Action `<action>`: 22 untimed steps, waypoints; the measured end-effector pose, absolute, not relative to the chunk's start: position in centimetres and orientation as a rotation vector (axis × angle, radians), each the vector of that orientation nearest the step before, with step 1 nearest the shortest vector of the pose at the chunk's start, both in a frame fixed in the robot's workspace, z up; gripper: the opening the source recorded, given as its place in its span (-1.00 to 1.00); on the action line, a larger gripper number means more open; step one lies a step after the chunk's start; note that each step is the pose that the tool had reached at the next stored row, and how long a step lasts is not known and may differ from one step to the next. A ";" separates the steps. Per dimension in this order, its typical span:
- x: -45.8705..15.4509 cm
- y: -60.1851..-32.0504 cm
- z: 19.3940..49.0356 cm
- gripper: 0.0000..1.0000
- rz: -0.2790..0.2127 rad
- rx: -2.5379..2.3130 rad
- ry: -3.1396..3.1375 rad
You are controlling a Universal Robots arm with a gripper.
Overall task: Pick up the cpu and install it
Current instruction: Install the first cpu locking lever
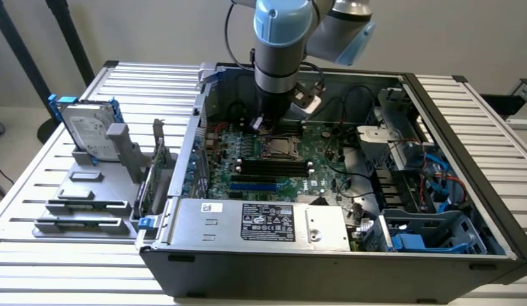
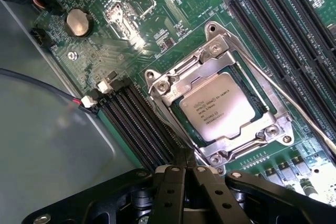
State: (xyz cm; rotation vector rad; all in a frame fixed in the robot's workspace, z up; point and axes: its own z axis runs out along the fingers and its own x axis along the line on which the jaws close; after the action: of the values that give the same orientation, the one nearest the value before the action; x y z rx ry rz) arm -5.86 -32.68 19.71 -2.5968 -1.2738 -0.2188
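Observation:
The cpu (image 2: 220,111) lies flat in its socket on the green motherboard (image 2: 157,35), silvery top up, framed by the metal socket bracket (image 2: 210,56). In the exterior view the cpu (image 1: 278,148) is a small square in the middle of the open computer case (image 1: 331,255). My gripper (image 2: 184,170) is shut, its black fingers pressed together with nothing between them. It hovers just beside the socket bracket's edge, close above the board. The arm reaches down into the case, and the gripper (image 1: 265,125) hangs just behind the socket.
Long black memory slots (image 2: 142,124) flank the socket. A coin battery (image 2: 79,22) and a red-black cable (image 2: 47,85) lie nearby. Case walls, a power supply (image 1: 263,223) and a drive cage (image 1: 425,233) surround the board. A hard drive (image 1: 86,131) stands on a grey rack at the exterior view's left.

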 end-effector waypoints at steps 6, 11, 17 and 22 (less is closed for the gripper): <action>-5.6 -32.7 19.7 -0.79 -0.219 -2.596 -1.275; -5.3 -32.7 19.6 -0.79 -0.218 -2.596 -1.276; -4.8 -32.7 19.6 -0.79 -0.218 -2.595 -1.278; -4.3 -32.7 19.5 -0.79 -0.217 -2.594 -1.279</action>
State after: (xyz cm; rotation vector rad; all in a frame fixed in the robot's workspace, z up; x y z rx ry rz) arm -4.33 -32.74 19.54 -2.5935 -1.2794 -0.2175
